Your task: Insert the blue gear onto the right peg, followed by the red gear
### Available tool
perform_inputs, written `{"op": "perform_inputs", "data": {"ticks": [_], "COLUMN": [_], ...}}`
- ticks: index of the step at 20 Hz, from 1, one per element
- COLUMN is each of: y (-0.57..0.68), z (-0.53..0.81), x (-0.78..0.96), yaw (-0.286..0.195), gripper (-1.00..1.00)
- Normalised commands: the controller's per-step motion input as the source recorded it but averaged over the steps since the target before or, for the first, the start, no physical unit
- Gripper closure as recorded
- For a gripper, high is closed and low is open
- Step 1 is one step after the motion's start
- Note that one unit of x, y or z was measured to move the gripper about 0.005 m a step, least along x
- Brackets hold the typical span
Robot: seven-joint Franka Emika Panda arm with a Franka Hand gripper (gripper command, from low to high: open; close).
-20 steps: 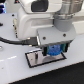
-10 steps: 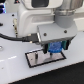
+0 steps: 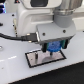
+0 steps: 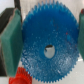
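My gripper (image 3: 54,48) is shut on the blue gear (image 3: 52,47) and holds it on its rim just above the grey plate with a black border (image 3: 35,61). In the wrist view the blue gear (image 4: 47,30) fills most of the frame between the two green pads (image 4: 10,42), and its centre hole shows bright. A bit of the red gear (image 4: 20,77) shows past the blue gear's edge. The red gear does not show in the exterior view. The right peg is hidden by the gripper and gear or too small to tell.
The plate lies on a white table (image 3: 15,72). A black cable (image 3: 12,36) runs from the exterior view's left to the arm. The white arm body (image 3: 37,15) fills the upper part of the view.
The gripper with the blue gear has barely moved over the plate.
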Motion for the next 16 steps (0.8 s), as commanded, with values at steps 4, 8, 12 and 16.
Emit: {"op": "perform_inputs", "data": {"ticks": [4,8,12,16], "y": [0.03,0.01,-0.01,0.01], "z": [-0.12,-0.07,0.39,0.24], "x": [0.11,0.12,0.48,0.40], "yaw": [0.000,0.000,0.000,0.000], "gripper": [1.00,1.00,1.00,1.00]}}
